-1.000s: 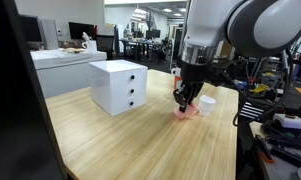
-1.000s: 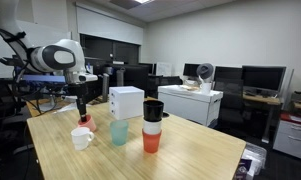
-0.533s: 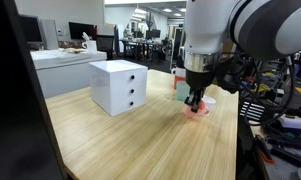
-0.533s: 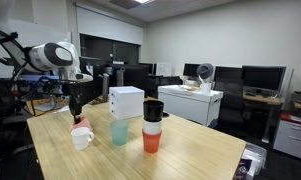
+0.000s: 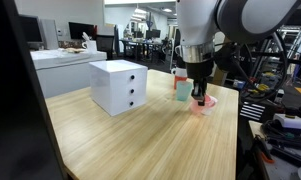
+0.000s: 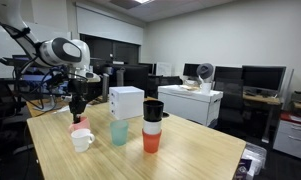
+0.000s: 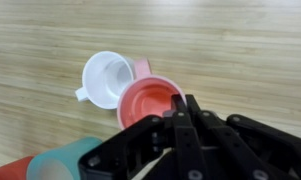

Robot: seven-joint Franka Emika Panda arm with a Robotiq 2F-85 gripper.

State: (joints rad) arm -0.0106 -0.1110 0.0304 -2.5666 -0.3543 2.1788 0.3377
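Red cup (image 7: 148,100), rim pinched in closed hand (image 7: 183,108), shifted beside white mug (image 7: 108,78) since earlier.

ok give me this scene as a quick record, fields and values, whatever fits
tool: shut, fingertips pinching the near rim of the red cup
red cup: tilted, opening slanted to one side, right beside the white mug; cannot tell if they touch
white mug: upright, empty, handle turned away from the red cup
teal cup: upright, apart from the mug
cup stack: black on white on orange, next to the teal cup
drawer box: white, three drawers
surface: wooden table
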